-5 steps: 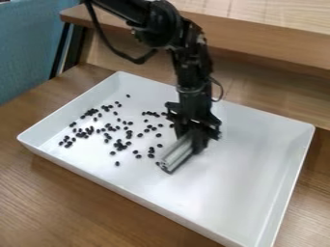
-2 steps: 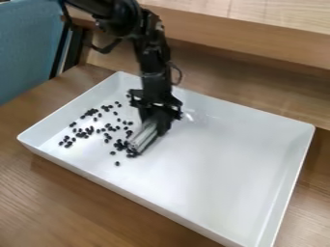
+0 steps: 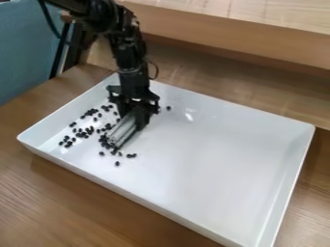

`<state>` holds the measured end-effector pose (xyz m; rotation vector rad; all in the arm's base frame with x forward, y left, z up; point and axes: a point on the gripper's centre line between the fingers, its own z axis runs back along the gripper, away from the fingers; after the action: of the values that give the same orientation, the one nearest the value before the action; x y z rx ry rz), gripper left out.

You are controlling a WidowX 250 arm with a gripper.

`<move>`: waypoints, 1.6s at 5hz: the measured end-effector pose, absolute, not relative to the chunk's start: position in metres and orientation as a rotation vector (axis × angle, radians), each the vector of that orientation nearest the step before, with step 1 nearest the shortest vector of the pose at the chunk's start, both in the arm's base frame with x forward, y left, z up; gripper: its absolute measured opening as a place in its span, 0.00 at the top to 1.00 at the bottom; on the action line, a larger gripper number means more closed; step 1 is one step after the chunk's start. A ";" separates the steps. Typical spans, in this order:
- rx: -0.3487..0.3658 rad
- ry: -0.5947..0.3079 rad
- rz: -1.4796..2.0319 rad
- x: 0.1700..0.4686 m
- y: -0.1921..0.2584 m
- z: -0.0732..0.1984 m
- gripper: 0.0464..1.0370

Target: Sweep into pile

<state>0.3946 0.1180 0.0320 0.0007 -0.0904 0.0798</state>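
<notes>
The tool (image 3: 138, 109) is clamped on a grey ridged sweeper (image 3: 122, 131), tilted down against the white tray (image 3: 219, 149) beneath. Black beans (image 3: 67, 144) bunch at the sweeper's lower end, below the tool, and more are scattered to its left. A few lie nearer the camera than the tool, and a lone bean (image 3: 169, 108) is just to its right. The tray sits on a wooden worktop (image 3: 77, 198).
</notes>
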 end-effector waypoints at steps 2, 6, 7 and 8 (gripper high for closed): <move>-0.006 -0.078 0.137 0.382 0.148 0.032 0.64; 0.012 -0.064 0.140 0.377 0.157 0.032 0.56; 0.007 -0.041 0.124 0.380 0.152 0.034 0.28; -0.019 -0.027 0.115 0.380 0.143 0.035 0.05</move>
<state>0.3798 0.1434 0.0345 -0.0188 -0.0273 0.1150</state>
